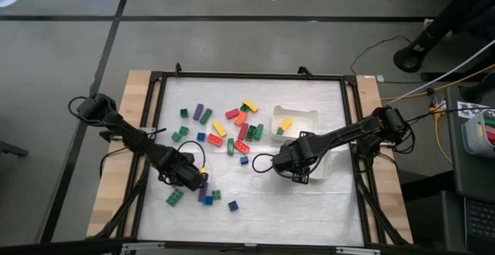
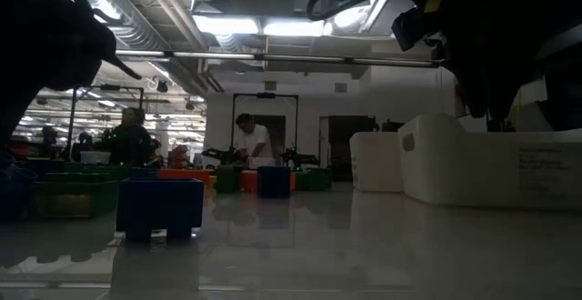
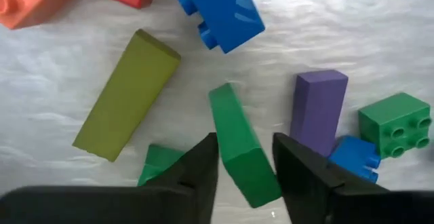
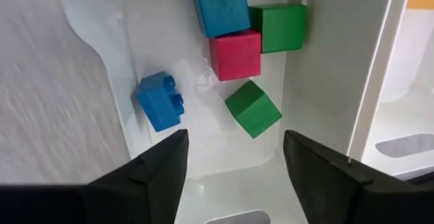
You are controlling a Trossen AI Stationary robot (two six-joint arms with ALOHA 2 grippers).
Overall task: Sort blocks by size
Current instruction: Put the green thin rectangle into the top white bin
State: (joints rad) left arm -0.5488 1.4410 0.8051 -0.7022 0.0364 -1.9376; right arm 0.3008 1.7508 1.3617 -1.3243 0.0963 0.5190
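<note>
The left tool (image 3: pixel 244 176) stands at the desk's near-left area with its fingers spread either side of a long green block (image 3: pixel 241 149). The block's long axis runs forward between the fingers, not yet clamped. A purple bar (image 3: pixel 317 112) lies just beside it.

The right tool (image 4: pixel 234 159) hovers released over a white tray (image 4: pixel 325 68) holding five short cubes. The left arm is judged nearer the loose blocks (image 1: pixel 224 127) scattered mid-desk (image 1: pixel 309 209), a white crinkled surface.
</note>
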